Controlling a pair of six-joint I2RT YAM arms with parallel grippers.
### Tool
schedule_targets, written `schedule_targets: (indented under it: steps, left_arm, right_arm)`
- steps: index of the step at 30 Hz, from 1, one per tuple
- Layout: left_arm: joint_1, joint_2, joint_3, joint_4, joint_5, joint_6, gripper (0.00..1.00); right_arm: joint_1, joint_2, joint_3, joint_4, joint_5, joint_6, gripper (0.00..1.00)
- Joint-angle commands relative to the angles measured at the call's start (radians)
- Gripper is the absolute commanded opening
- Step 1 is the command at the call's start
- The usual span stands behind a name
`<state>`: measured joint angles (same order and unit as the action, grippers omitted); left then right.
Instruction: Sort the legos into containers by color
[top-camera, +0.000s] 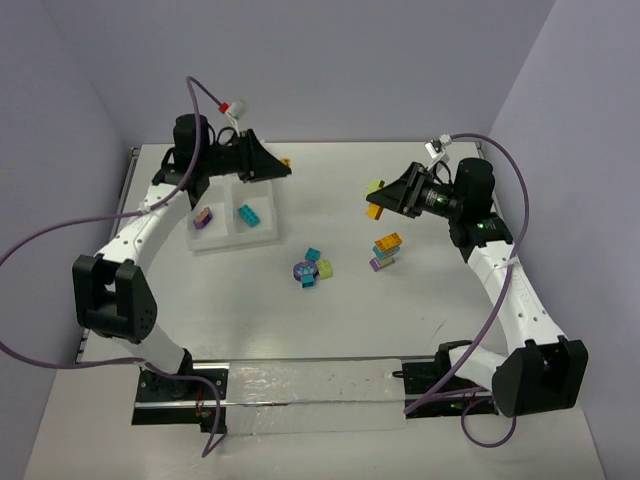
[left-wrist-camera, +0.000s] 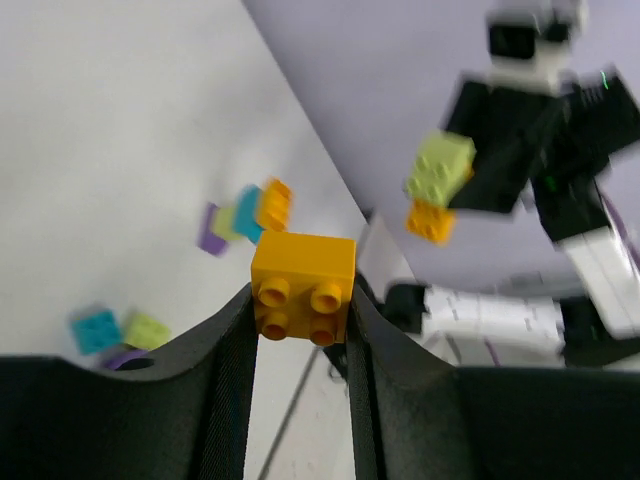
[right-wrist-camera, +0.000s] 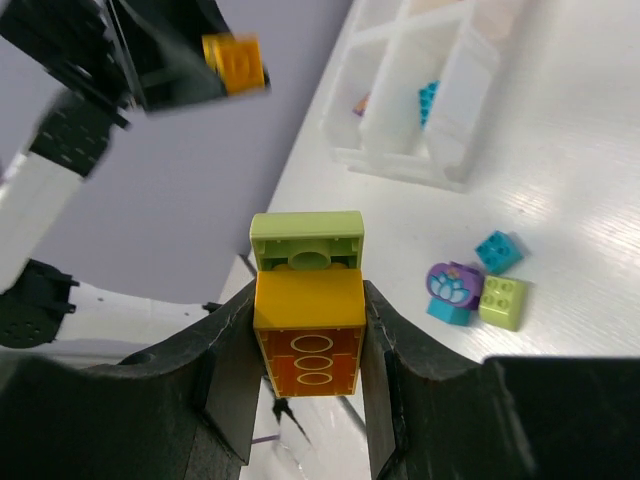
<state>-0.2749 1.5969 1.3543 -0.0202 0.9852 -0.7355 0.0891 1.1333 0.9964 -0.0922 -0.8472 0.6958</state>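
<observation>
My left gripper (top-camera: 283, 166) is shut on a small orange lego (top-camera: 286, 162) and holds it in the air above the far right part of the white tray (top-camera: 236, 243); the left wrist view shows the brick (left-wrist-camera: 302, 285) pinched between the fingers. My right gripper (top-camera: 379, 203) is shut on an orange-and-lime lego clump (top-camera: 376, 197), held above the table right of centre; in the right wrist view an orange brick (right-wrist-camera: 308, 330) carries a lime one (right-wrist-camera: 306, 240). The tray holds a purple lego (top-camera: 203, 217) and a teal lego (top-camera: 246, 214) in separate near compartments.
A teal, purple and lime clump (top-camera: 312, 268) lies at mid-table. An orange, teal and purple clump (top-camera: 386, 250) stands under the right arm. Purple cables loop off both arms. Walls close the table at the back and sides.
</observation>
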Motion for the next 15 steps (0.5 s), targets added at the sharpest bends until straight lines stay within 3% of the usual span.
schedule_targets:
  steps: [1, 6, 15]
  left_arm:
    - [0.048, 0.118, 0.246, -0.367, -0.367, 0.161, 0.0]
    - [0.051, 0.274, 0.456, -0.501, -0.677, 0.176, 0.0]
    - [0.049, 0.51, 0.692, -0.571, -0.964, 0.242, 0.0]
  right_arm:
    - [0.004, -0.033, 0.063, -0.1, 0.07, -0.094, 0.0]
    - [0.008, -0.035, 0.067, -0.126, 0.086, -0.11, 0.0]
    - [0.017, -0.026, 0.075, -0.145, 0.094, -0.123, 0.0]
